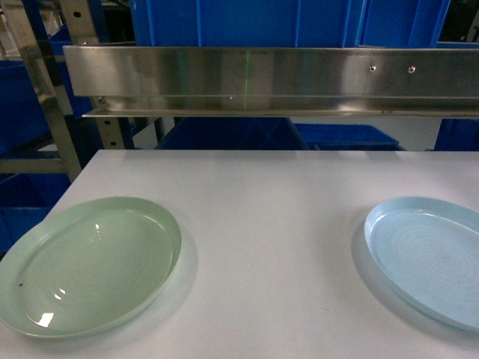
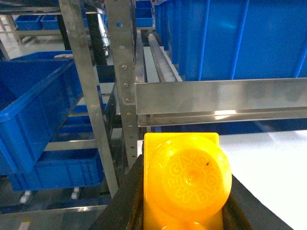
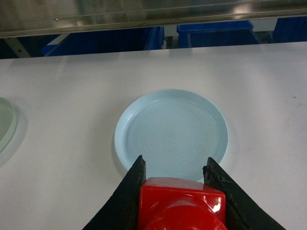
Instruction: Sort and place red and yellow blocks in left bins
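In the left wrist view my left gripper [image 2: 187,165] is shut on a yellow block [image 2: 184,184] with a round embossed stud, held up beside the metal rack at the table's left end. My right gripper [image 3: 175,160] is shut on a glossy red block [image 3: 180,206], and it hovers over the near rim of a light blue plate [image 3: 172,127]. A pale green plate [image 1: 168,224] lies at the front left of the white table and the blue plate [image 1: 372,232] at the front right. Neither gripper shows in the head view.
A steel shelf rail [image 1: 269,78] runs across the back of the table, with blue crates [image 1: 247,22] behind it. More blue crates [image 2: 33,110] sit on the rack [image 2: 86,96] left of the table. The green plate's edge [image 3: 5,122] shows at far left in the right wrist view.
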